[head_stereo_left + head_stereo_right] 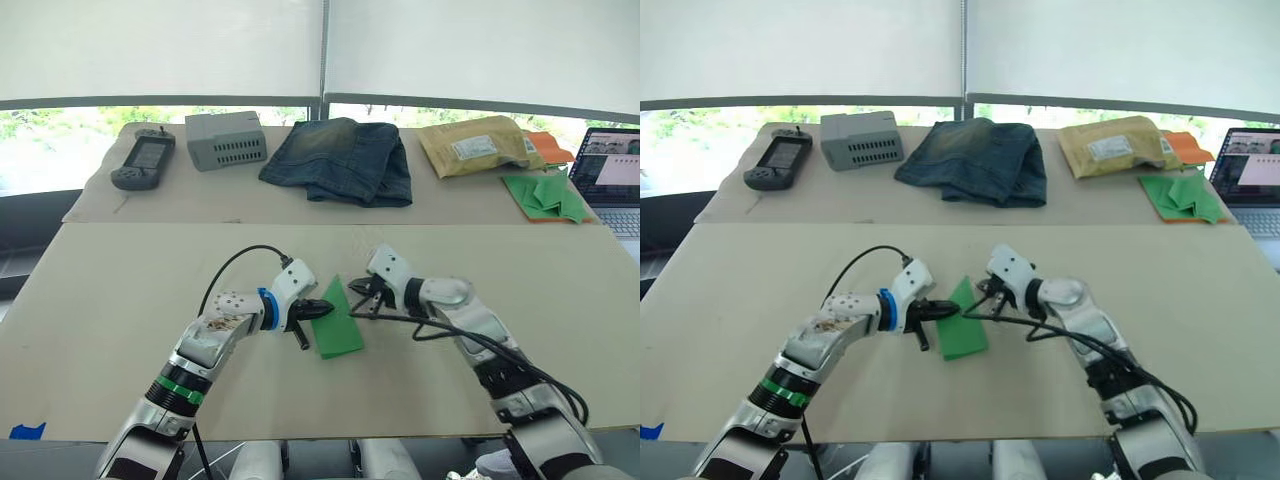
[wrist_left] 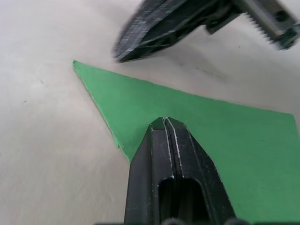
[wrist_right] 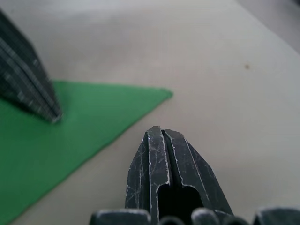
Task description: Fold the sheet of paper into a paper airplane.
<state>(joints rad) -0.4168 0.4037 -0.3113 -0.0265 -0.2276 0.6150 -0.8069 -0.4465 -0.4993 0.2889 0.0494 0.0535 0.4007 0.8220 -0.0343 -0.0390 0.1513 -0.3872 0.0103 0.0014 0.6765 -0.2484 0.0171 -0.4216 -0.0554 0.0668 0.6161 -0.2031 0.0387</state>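
Observation:
The sheet of paper (image 1: pixel 338 322) is bright green and lies flat on the near table, folded into a narrow pointed wedge like a paper airplane, its tip pointing away from me. My left gripper (image 1: pixel 326 309) is shut, and its fingertips (image 2: pixel 165 123) press down on the wedge's left edge. My right gripper (image 1: pixel 358 291) is also shut and hovers over bare table just right of the pointed tip (image 3: pixel 166 93), apart from the paper. In the right wrist view the left gripper's fingers (image 3: pixel 29 89) rest on the green paper.
On the far table lie a handheld controller (image 1: pixel 143 160), a grey box (image 1: pixel 226 139), folded jeans (image 1: pixel 340 160), a padded envelope (image 1: pixel 478 145), a heap of green paper pieces (image 1: pixel 546 196) and a laptop (image 1: pixel 612 175). Blue tape (image 1: pixel 28 431) marks the near-left table corner.

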